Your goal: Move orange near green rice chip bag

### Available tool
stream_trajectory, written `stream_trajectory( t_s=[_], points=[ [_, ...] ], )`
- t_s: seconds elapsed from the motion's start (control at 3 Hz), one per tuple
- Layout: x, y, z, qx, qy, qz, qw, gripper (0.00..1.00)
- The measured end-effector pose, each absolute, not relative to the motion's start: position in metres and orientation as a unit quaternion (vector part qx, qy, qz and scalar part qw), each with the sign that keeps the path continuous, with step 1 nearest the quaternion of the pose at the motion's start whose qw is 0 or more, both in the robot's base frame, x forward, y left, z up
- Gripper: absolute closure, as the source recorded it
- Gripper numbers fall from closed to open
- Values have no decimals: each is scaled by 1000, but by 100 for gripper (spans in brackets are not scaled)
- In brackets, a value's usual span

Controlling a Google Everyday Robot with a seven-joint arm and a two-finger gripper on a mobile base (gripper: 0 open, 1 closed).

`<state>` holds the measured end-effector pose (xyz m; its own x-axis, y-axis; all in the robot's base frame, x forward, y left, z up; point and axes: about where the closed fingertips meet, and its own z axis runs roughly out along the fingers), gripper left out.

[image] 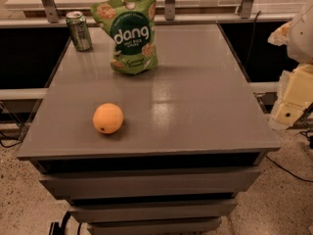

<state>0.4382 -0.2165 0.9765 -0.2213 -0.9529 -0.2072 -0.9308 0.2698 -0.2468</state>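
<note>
The orange (108, 118) is a small round fruit lying on the grey table top (195, 92), near the front left. The green rice chip bag (131, 31) stands upright at the back of the table, left of centre, with white "dang" lettering facing me. The orange is well apart from the bag, in front of it. My gripper (289, 104) shows as pale cream parts at the right edge of the view, beyond the table's right side and far from the orange. It holds nothing that I can see.
A small green drink can (78, 30) stands at the back left corner, left of the bag. The table has drawer-like steps (146, 185) below its front edge. A rail with metal posts (169, 1) runs behind it. Speckled floor with cables lies around.
</note>
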Motion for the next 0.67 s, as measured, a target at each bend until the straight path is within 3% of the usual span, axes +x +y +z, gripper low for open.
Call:
stream_trajectory(
  t_s=[0.67],
  points=[
    [444,-197,973,-598,778,7,192,0]
  ],
)
